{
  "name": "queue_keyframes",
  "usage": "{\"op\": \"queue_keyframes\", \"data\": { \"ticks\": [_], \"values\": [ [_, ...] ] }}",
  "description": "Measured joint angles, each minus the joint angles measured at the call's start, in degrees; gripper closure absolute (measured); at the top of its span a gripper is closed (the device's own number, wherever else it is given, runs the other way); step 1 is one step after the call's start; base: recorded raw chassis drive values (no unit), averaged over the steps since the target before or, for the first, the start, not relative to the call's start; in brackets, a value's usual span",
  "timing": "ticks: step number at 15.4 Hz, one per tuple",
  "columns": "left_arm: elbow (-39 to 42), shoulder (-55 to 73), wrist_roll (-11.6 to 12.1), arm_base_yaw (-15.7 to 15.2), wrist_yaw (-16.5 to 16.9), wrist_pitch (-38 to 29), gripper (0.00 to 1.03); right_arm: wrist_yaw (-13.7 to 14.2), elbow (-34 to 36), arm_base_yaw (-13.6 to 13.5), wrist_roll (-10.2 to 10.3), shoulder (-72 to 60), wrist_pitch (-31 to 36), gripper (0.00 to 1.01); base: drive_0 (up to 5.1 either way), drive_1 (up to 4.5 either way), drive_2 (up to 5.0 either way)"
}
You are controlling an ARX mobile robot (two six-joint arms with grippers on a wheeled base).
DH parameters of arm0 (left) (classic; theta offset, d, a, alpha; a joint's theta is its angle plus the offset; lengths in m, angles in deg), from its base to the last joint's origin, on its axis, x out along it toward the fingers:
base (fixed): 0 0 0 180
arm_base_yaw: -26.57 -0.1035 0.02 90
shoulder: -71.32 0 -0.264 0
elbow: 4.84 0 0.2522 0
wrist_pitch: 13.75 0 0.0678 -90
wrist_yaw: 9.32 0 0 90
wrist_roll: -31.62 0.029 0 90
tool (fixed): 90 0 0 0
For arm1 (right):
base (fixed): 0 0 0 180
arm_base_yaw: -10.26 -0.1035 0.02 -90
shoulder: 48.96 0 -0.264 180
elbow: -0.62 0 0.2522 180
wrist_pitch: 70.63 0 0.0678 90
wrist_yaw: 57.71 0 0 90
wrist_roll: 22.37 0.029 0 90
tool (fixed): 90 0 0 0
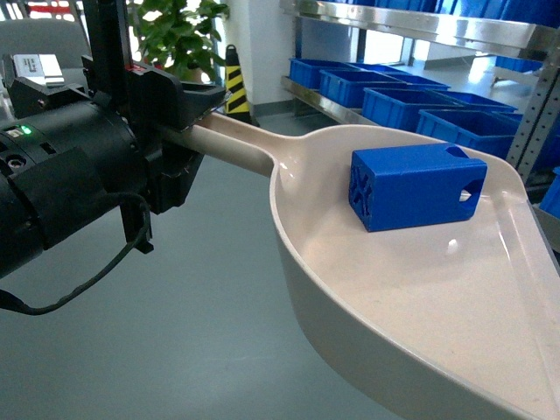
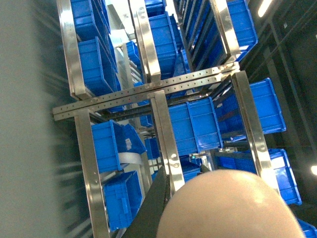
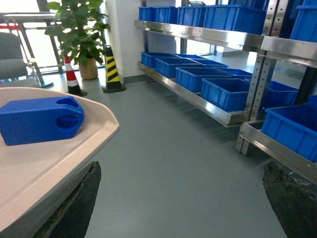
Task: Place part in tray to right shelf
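Note:
The cream tray [image 1: 394,306] is held up in the air in the head view, and my left gripper [image 1: 185,122] is shut on its long handle [image 1: 232,140]. The blue part [image 1: 416,185] lies on its side inside the tray's bowl. In the left wrist view the tray's rounded handle [image 2: 228,208] fills the bottom, with one dark finger [image 2: 157,201] pressed against it. In the right wrist view my right gripper [image 3: 181,198] stands open over bare floor, just right of the tray's lip [image 3: 74,144], on which the part [image 3: 39,119] rests. The right shelf [image 3: 218,111] holds blue crates.
Steel racks with blue crates [image 1: 398,105] line the right side, with more crates [image 3: 292,129] on a nearer low rail. A potted plant [image 3: 81,29] and striped cones [image 3: 111,69] stand at the back. Grey floor [image 3: 163,148] lies between.

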Motion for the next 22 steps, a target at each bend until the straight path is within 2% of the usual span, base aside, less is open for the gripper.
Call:
{"op": "queue_keyframes", "data": {
  "ticks": [22],
  "values": [
    [0.0,0.0,0.0,-0.1,0.0,0.0,0.90,0.0,0.0,0.0,0.0,0.0,0.0,0.03,-1.6,-1.61,-1.6]
  ]
}}
